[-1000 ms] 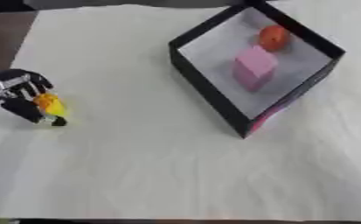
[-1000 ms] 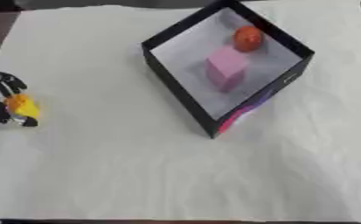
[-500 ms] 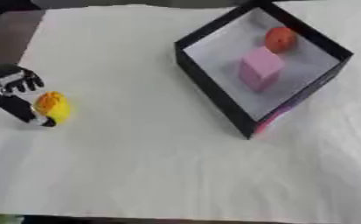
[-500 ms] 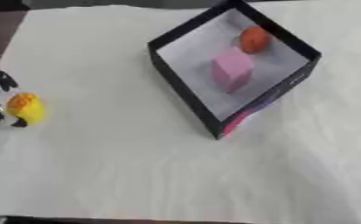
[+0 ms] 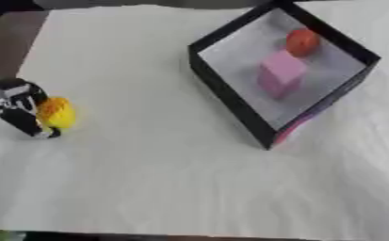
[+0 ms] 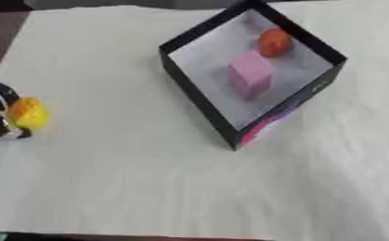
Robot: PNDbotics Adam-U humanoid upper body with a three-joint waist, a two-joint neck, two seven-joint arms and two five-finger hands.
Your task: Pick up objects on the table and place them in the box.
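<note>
the robot's black and silver left hand (image 5: 16,107) is sitting at the left edge of the white cloth-covered table (image 5: 148,179), fingers curled against a small round yellow object (image 5: 56,113); whether they are gripping it, i cannot tell. a pink block (image 5: 279,73) and an orange ball (image 5: 302,41) are lying inside the black-walled open box (image 5: 230,101).

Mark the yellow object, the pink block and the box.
yellow object (image 5: 57,113), left eye view, its middle.
pink block (image 5: 280,73), left eye view, top face.
box (image 5: 230,101), left eye view, near-left wall.
</note>
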